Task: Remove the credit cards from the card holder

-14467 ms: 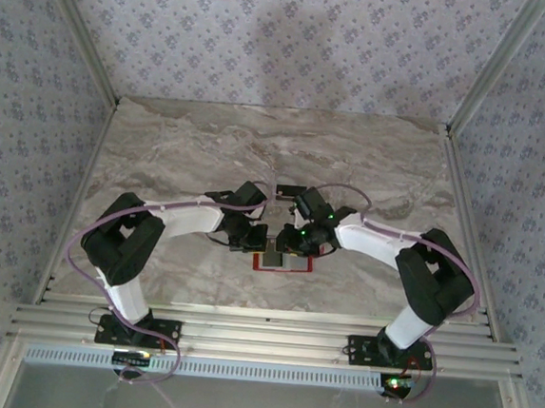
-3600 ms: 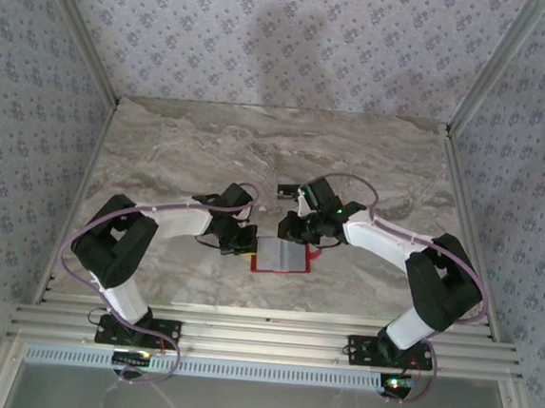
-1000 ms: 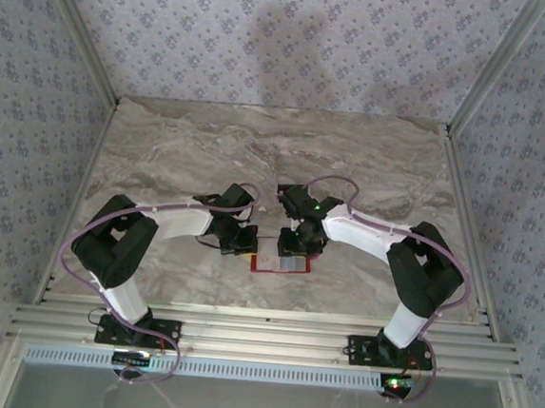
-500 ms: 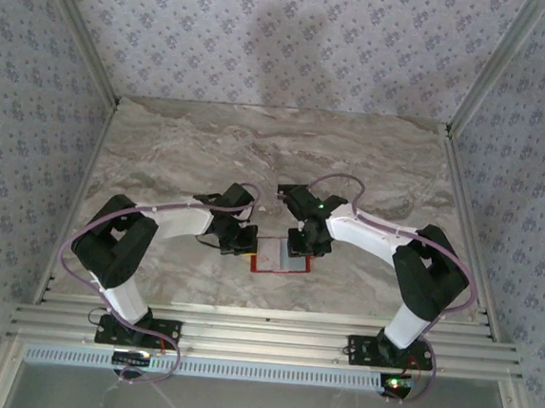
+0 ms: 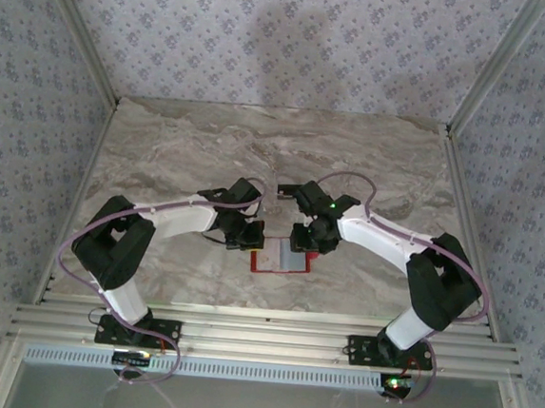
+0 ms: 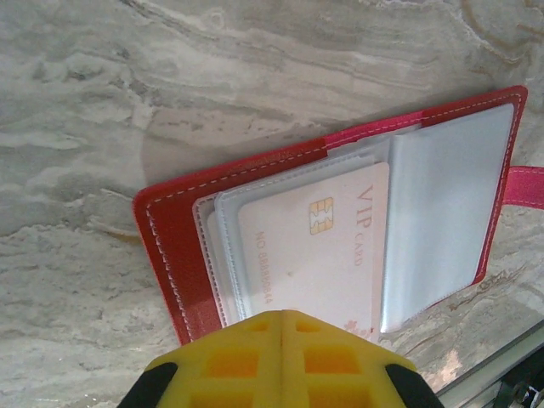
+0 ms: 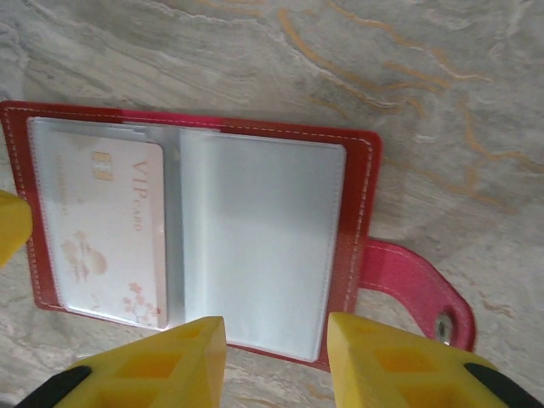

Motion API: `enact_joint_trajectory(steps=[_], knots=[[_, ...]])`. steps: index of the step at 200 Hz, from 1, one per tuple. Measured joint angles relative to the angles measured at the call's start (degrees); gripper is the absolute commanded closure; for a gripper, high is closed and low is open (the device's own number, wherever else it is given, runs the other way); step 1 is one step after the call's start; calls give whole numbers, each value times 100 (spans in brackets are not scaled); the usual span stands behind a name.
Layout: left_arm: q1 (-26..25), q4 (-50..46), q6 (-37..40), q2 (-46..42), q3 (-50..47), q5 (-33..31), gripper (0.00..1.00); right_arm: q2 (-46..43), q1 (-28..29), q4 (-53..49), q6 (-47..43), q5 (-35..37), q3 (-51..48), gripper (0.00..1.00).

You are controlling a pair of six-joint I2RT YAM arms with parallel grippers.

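The holder lies open and flat at the lower centre of the top view, its tab sticking out to the right. One pale card marked VIP sits in the clear sleeve on the left half. The right sleeve looks empty.

My left gripper is closed, fingers pressed together with nothing between them. It sits at the card's bottom edge in the wrist view, I judge to pin the holder flat, though I cannot tell if it touches. My right gripper is part open and holds nothing. Its fingers straddle the lower edge of the right sleeve, probably lining up to reach for the card.

A small dark piece lies just above the grippers, perhaps a card already out.

The table is grey veined marble, smooth and matte. Patterned wallpaper encloses it, with metal rails along the near edge.
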Motion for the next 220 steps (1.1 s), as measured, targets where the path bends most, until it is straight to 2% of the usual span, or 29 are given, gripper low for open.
enact_joint_trajectory(steps=[100,220], knots=[[-39,-55,2,173,11,2,97,282,-129,1576,479,-1617,-376,64],[-39,-48,44,273,11,26,98,734,-133,2157,605,-2057,-439,64]])
